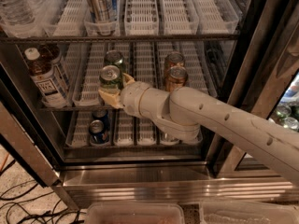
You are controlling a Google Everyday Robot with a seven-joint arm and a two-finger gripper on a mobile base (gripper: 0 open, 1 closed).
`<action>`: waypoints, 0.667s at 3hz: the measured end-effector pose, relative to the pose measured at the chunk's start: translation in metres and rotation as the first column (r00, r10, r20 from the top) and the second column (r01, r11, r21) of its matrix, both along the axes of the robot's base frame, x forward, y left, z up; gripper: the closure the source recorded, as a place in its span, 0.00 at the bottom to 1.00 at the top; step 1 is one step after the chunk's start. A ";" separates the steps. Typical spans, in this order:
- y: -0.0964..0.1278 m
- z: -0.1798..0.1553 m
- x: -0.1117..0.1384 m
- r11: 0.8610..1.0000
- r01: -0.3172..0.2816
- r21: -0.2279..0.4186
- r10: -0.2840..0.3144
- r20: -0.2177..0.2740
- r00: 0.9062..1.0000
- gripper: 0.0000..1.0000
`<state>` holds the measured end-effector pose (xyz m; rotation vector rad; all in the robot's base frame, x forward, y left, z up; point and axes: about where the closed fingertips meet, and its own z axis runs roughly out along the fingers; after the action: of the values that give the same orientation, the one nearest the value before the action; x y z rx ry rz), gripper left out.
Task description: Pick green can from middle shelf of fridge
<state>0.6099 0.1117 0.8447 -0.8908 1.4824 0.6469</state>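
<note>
"Where the arm reaches into the fridge, what does the gripper have hold of?"

"The green can. The gripper is at the front edge of the middle shelf, and its cream fingers are clamped on the can, one low on the left side and the other against the right."

"Is the can standing straight?"

"It looks upright, with its silver lid and pull tab facing up. The lower finger hides its base, so one cannot tell whether it rests on the white lane tray or hangs just above it."

"What else is on that tier?"

"Just behind it in the same lane stands a second green can, which looks darker. Two copper-orange cans stand one behind the other two lanes to the right, with the arm passing in front of them. At the far left stands a bottle with a white cap and a pale label."

"And the other tiers?"

"Below, two blue cans sit under the gripper, one behind the other. Above, a tall can stands in a clear tray."

"Anything outside the fridge?"

"Dark cables lie on the floor at lower left. Two clear bins sit along the bottom edge, in front of the steel base."
</note>
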 end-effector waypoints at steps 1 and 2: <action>0.004 0.006 -0.006 1.000 -0.014 0.008 0.014 -0.004 1.000 1.00; 0.004 0.006 -0.005 1.000 -0.014 0.008 0.014 -0.004 1.000 1.00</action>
<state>0.6050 0.1161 0.8503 -0.8951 1.4779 0.6647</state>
